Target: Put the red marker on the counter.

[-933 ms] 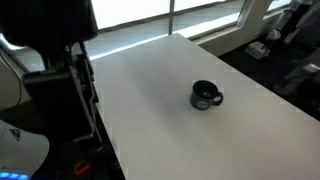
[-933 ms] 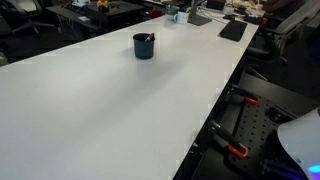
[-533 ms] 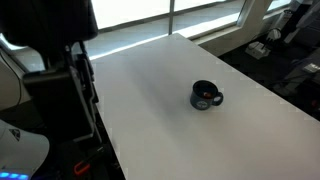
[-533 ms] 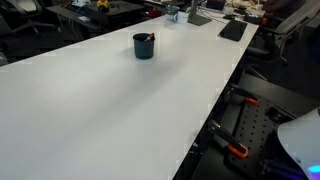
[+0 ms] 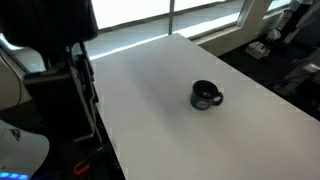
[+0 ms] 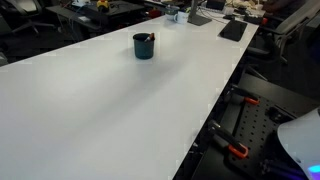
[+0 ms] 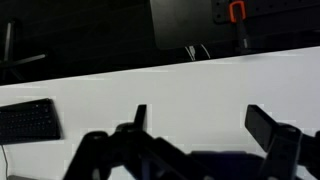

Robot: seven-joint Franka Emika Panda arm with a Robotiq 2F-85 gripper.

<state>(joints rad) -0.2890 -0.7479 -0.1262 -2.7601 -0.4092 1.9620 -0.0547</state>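
A dark round mug stands on the white counter in both exterior views (image 5: pixel 206 96) (image 6: pixel 144 46). The red marker (image 6: pixel 150 38) stands inside the mug, its reddish tip showing at the rim; in an exterior view (image 5: pixel 206 94) it is only a faint red spot in the mug. The counter (image 5: pixel 170 120) (image 6: pixel 110 110) fills most of both exterior views. My gripper (image 7: pixel 205 120) shows in the wrist view and one exterior view, its two dark fingers wide apart with nothing between them, above the counter's white surface (image 7: pixel 190 85). The mug is out of the wrist view.
A dark keyboard (image 7: pixel 28 120) lies on the counter at the left of the wrist view. Dark items and a flat black pad (image 6: pixel 232 30) sit at the counter's far end. A stand with clamps (image 6: pixel 240 120) is beside the counter edge. A dark monitor (image 7: pixel 180 22) stands behind.
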